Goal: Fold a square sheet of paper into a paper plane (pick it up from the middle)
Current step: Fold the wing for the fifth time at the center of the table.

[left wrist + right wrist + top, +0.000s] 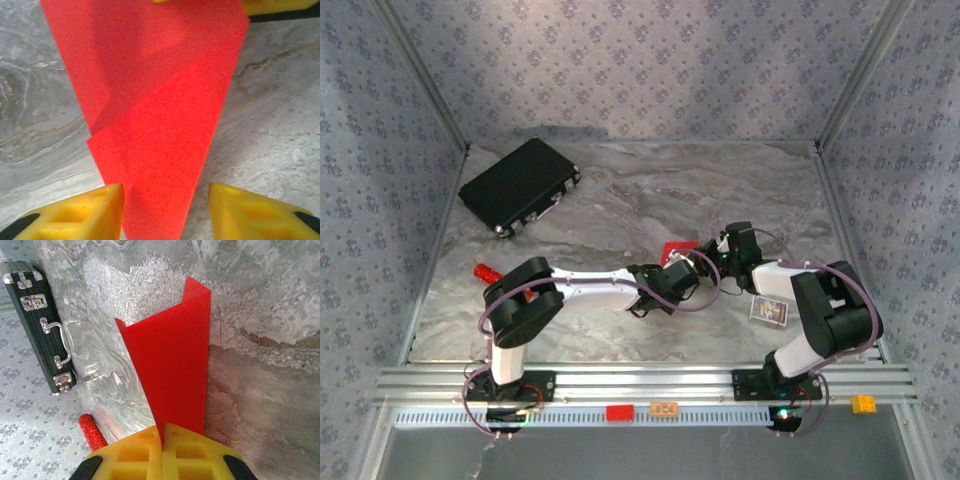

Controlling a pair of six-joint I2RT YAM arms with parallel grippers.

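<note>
The square sheet of paper (675,250) is a creased bright-red wedge held up off the marble table (620,200) at its middle. My right gripper (162,432) is shut on the lower edge of the paper (175,365), which stands up from the yellow fingers with one fold flaring left. In the left wrist view the paper (160,100) narrows toward the camera, and its tip lies between the spread fingers of my left gripper (165,192). That gripper is open: the left finger (95,210) is beside the paper's edge, the right finger (250,210) apart from it. Both grippers (688,268) (712,255) meet at the paper.
A black case (520,185) lies at the back left. A red glittery rod-shaped object (486,272) sits near the left arm's elbow, and a small card box (769,311) by the right arm. Red (619,412), orange (664,408) and yellow (863,404) blocks rest on the front rail.
</note>
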